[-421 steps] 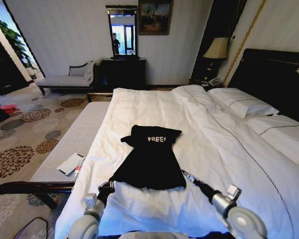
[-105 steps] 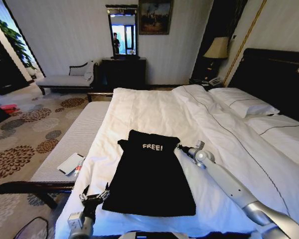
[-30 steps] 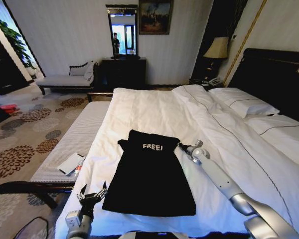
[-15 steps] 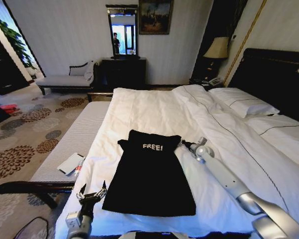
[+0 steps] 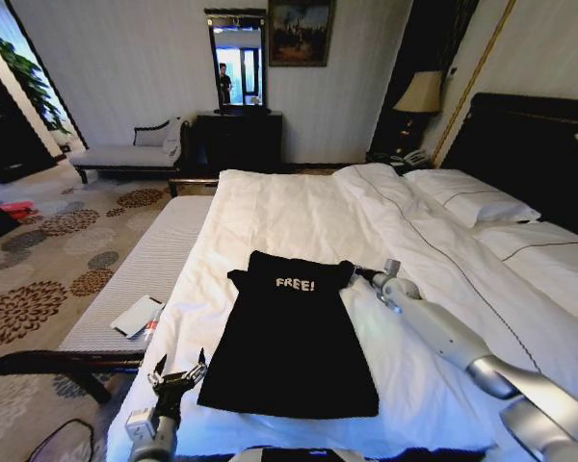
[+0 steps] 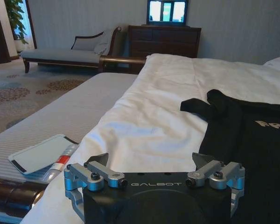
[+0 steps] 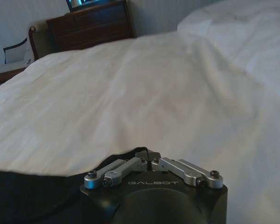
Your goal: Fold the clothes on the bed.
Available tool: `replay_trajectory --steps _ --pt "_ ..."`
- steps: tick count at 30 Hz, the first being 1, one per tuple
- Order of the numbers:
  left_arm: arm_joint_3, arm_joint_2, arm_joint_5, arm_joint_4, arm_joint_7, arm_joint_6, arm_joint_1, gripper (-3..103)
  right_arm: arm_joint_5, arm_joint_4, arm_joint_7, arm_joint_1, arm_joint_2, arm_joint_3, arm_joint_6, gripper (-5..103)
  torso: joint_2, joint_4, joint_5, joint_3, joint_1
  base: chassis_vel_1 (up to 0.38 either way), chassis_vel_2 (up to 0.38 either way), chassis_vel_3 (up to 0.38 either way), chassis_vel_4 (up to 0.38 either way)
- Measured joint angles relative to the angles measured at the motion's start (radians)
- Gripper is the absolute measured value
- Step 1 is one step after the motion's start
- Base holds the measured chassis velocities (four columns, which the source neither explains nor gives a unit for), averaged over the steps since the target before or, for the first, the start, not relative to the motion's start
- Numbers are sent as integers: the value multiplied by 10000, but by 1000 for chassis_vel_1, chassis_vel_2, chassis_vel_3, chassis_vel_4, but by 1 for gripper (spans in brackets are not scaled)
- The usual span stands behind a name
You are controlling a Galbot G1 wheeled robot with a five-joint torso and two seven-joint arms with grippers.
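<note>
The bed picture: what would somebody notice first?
A black garment with white "FREE!" letters lies flat on the white bed. The right gripper is shut at the garment's far right corner. The left gripper is open beside its near left corner.

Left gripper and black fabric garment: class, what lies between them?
Only bare white duvet. In the head view the open left gripper sits off the black fabric garment's near left corner; the left wrist view shows the same.
</note>
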Motion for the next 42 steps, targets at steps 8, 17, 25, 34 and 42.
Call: replay_trajectory --steps 8,17,25,34,42 --pt "71 112 -80 34 6 25 -89 100 -423 -274 -218 482 -301 -459 239 0 0 -7 -3 0 0 0 0 0 0" --pt "113 137 -35 4 20 30 -41 100 -618 509 -102 -701 -233 229 360 13 0 -5 0 0 0 0 0 0 0" --pt "153 109 64 52 34 30 -73 100 -377 1711 384 -1596 -479 1481 94 45 0 -4 -2 -1 0 0 0 0 0" --pt "165 76 97 18 41 22 -36 100 1515 2938 1277 -2934 -556 3367 -1086 73 1 -3 -3 -1 -1 0 0 0 0" --pt "192 80 217 -31 45 21 54 100 2139 3288 1344 -4424 -239 4560 -1546 99 0 -6 0 -2 -1 0 0 0 0"
